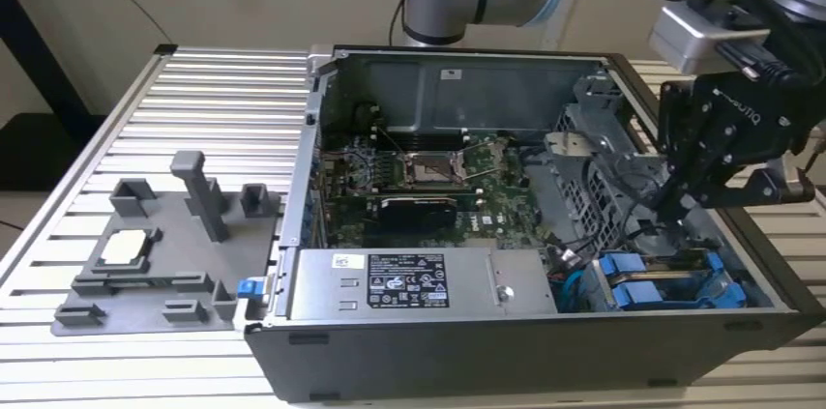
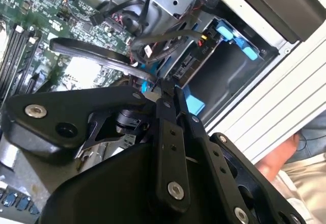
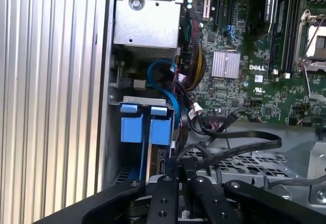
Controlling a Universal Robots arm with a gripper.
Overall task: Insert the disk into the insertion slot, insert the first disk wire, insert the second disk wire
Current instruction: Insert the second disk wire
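Two blue-framed drives stand side by side in the grey metal insertion slot at the case's front corner, on the exterior view's right. The disk is the one further from the case wall, seated in the slot. My gripper reaches down into the case right at the disk's edge. Its fingers are pressed together on the end of a flat black disk wire that loops away over the cage.
The other blue-framed drive sits next to the case wall. Nearby are a perforated metal cage, the power supply, the motherboard and tangled cables. A grey fixture lies on the ribbed table. A person's hand is beside the case.
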